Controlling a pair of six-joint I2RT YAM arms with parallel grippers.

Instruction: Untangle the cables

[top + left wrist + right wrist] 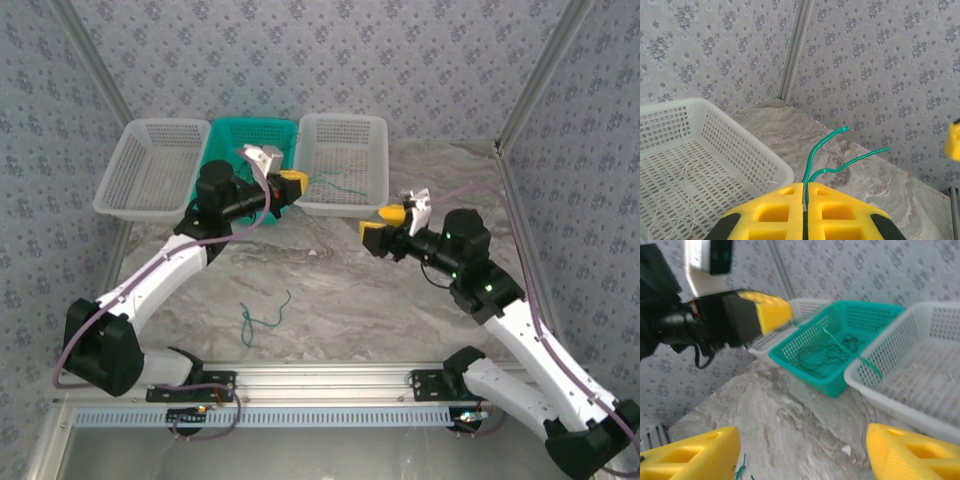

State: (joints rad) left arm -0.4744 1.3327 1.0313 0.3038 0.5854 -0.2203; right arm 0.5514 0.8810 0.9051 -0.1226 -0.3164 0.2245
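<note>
Left gripper (805,192) clamped shut on green cable (816,152), by far right white basket (740,150). Right gripper (800,450) wide open, empty. Teal strand (262,318) lies loose on near marbled table (380,300). Floral-papered walls (350,50).

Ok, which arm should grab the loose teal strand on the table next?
Right, probably: the right end effector is open and empty, while the left end effector is shut on a green cable.
</note>
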